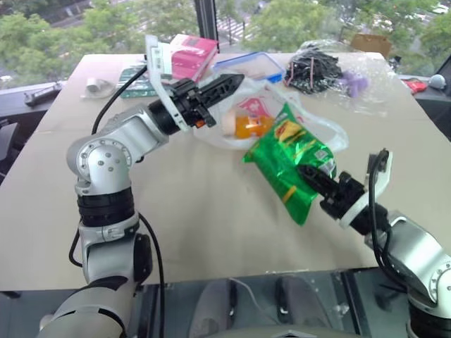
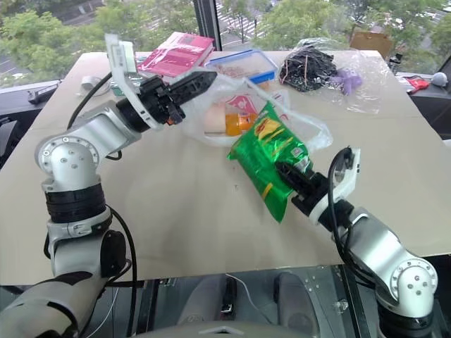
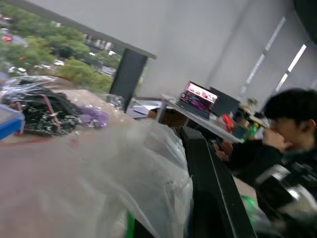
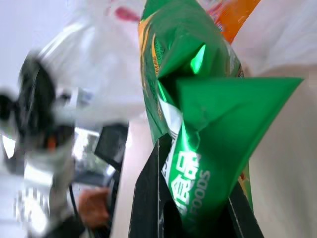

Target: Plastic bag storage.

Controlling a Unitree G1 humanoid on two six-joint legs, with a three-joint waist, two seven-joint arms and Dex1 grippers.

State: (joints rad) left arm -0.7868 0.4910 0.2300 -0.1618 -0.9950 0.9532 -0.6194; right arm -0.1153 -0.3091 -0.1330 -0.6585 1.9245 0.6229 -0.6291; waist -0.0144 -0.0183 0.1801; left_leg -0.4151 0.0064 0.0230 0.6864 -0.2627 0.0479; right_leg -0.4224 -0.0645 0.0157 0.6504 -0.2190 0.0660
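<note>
1. Head views: we list a tan table (image 1: 176,225). Near its centre lies the plastic bag (image 1: 310,116), translucent white with red print, crumpled, with orange contents showing through. The left gripper (image 1: 232,83) reaches in from 9 o'clock, its fingers closed on the bag's edge and lifting it. The right gripper (image 1: 310,174) comes from 4 o'clock, clamped on the green snack packet (image 1: 289,158), which is raised at the bag's 5 o'clock side and touches it.
2. Same views, far edge: we note a pink box (image 1: 192,53) at 11 o'clock, a blue-rimmed container (image 1: 254,67) at 12 o'clock and a clear bag of black cables (image 1: 317,67) at 1 o'clock.
3. Left wrist view: we see the bag's film (image 3: 124,178) pressed against one black finger (image 3: 208,188); a person (image 3: 277,134) sits beyond.
4. Right wrist view: we record the packet (image 4: 198,124) pinched between black fingers (image 4: 146,203), with the bag (image 4: 99,74) behind it.
</note>
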